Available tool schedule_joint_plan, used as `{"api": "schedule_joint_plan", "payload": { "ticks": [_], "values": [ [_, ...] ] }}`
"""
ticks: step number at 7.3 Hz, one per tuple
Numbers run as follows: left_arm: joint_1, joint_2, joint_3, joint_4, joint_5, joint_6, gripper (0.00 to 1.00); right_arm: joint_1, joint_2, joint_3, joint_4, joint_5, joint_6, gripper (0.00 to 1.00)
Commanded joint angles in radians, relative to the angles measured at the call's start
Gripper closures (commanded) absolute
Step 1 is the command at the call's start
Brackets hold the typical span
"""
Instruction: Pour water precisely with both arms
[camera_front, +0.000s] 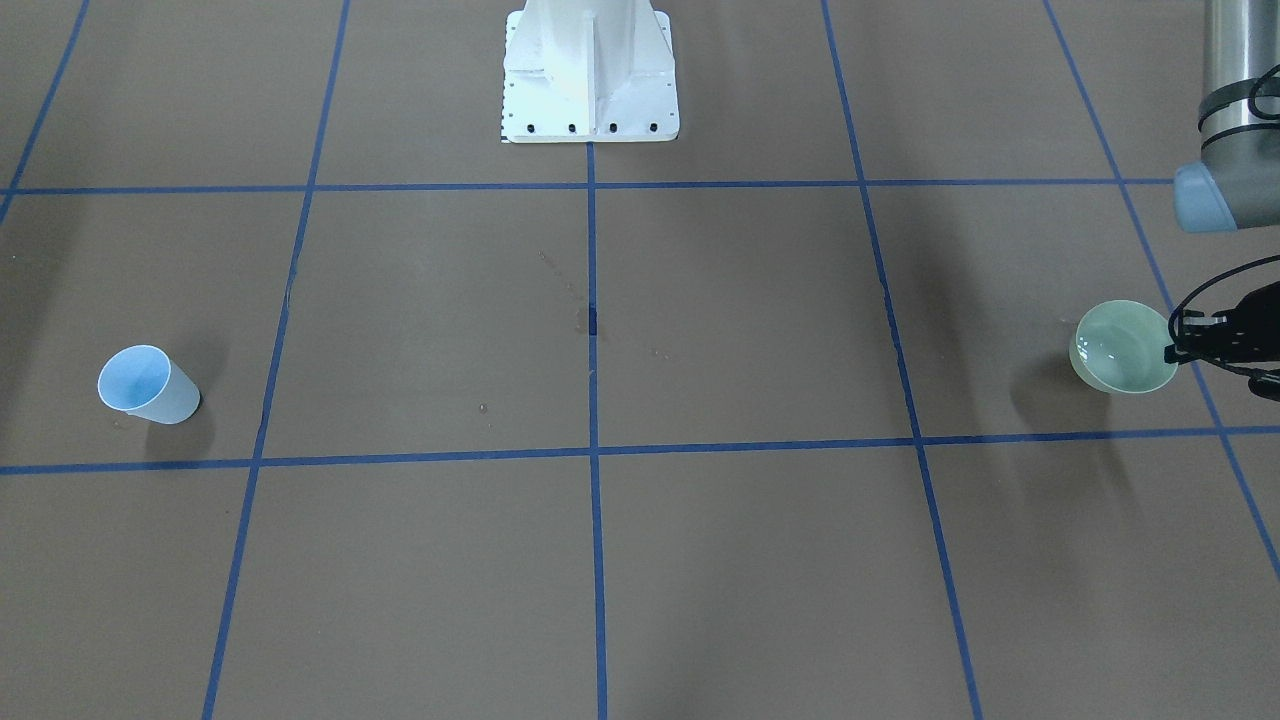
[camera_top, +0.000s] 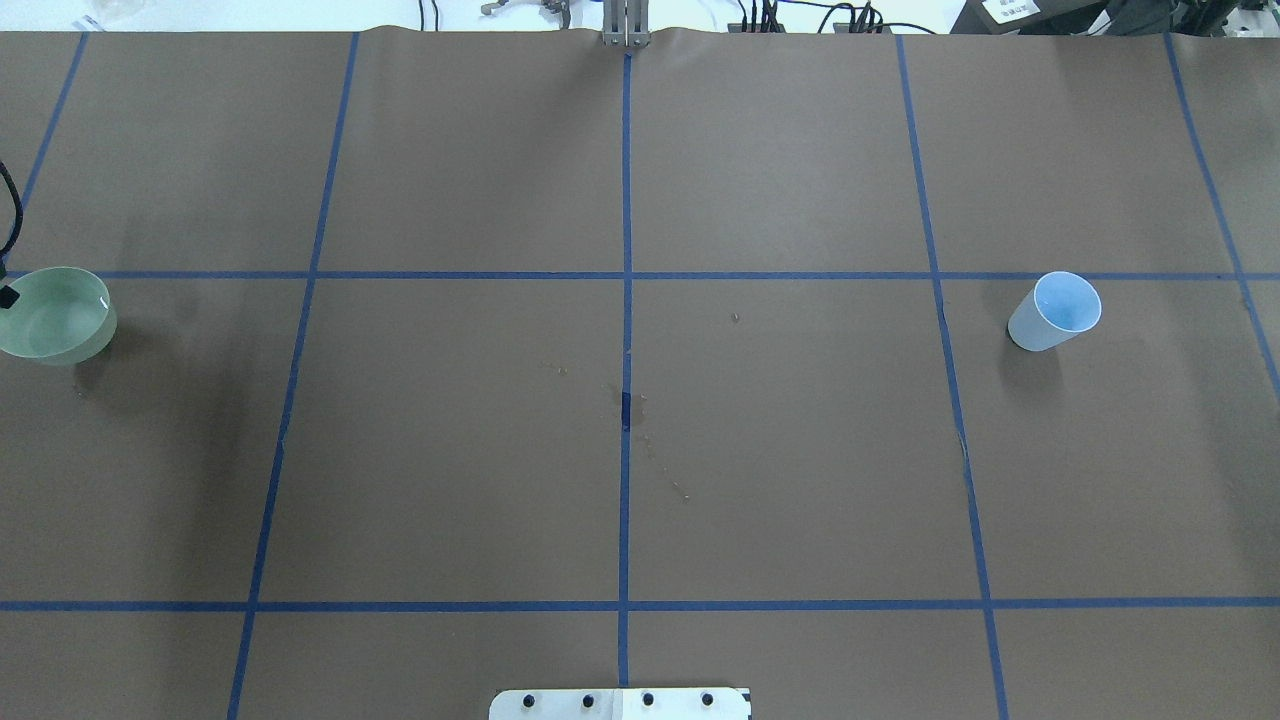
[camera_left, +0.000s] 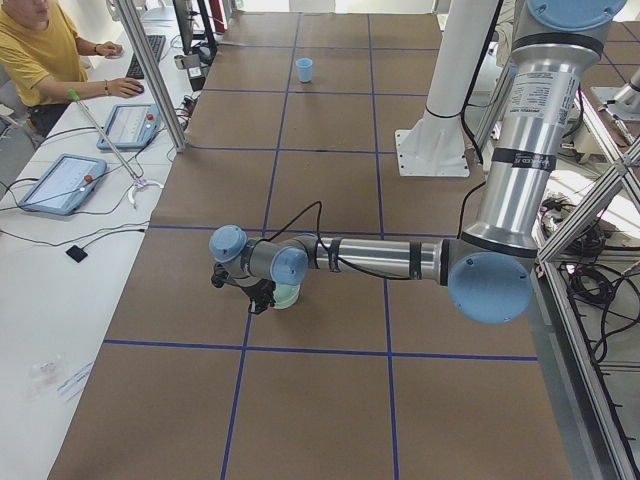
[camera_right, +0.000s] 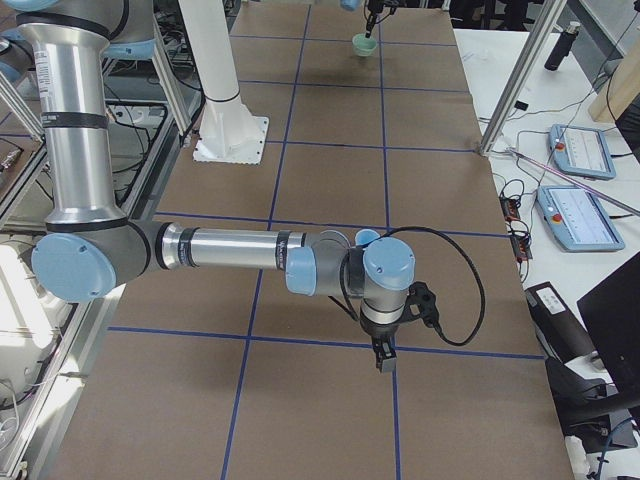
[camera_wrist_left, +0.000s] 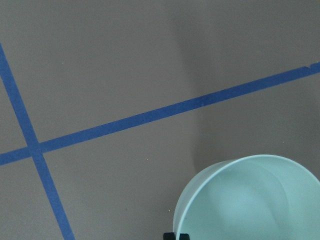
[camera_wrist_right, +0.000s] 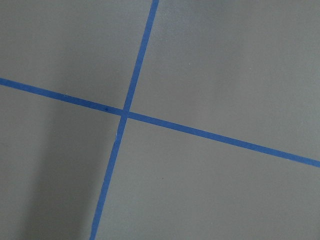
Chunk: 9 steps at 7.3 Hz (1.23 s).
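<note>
A pale green bowl (camera_front: 1125, 347) sits at the table's left end; it also shows in the overhead view (camera_top: 55, 315) and the left wrist view (camera_wrist_left: 250, 200). A faint glint of light (camera_front: 1105, 350) shows inside it. My left gripper (camera_front: 1178, 345) is at the bowl's rim and looks shut on it; one black fingertip (camera_wrist_left: 176, 236) shows against the rim. A light-blue paper cup (camera_front: 148, 385) stands alone at the right end (camera_top: 1055, 312). My right gripper (camera_right: 385, 358) hangs over bare table, seen only from the side, so I cannot tell its state.
The white bolted pedestal (camera_front: 590, 75) stands at the robot's edge of the table. Small wet drops (camera_front: 585, 320) dot the brown paper near the centre tape cross. An operator (camera_left: 40, 50) sits at a side desk with tablets (camera_left: 65, 180).
</note>
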Motion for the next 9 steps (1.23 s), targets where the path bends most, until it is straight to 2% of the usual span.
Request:
{"api": "schedule_joint_plan", "payload": {
  "ticks": [1,3,5,6,7,9],
  "values": [
    [0.000,-0.017,0.058,-0.064,0.000,-0.004,0.77,0.000,0.002,0.000,0.000,-0.002,0.000,0.00],
    [0.000,-0.017,0.060,-0.064,0.000,-0.004,0.61,0.000,0.002,0.002,0.000,0.000,0.000,0.00],
    [0.000,-0.017,0.055,-0.065,0.000,-0.006,0.52,0.000,0.002,0.002,0.000,0.000,0.002,0.00],
    [0.000,-0.017,0.049,-0.065,0.000,-0.007,0.40,-0.002,0.002,0.002,0.000,0.000,0.002,0.00],
    [-0.003,-0.014,0.031,-0.067,-0.006,-0.009,0.02,-0.002,0.003,0.002,0.000,0.001,0.008,0.00],
    [-0.094,-0.001,-0.029,-0.052,-0.012,-0.012,0.00,-0.003,0.005,0.003,-0.002,0.005,0.009,0.00]
  ]
}}
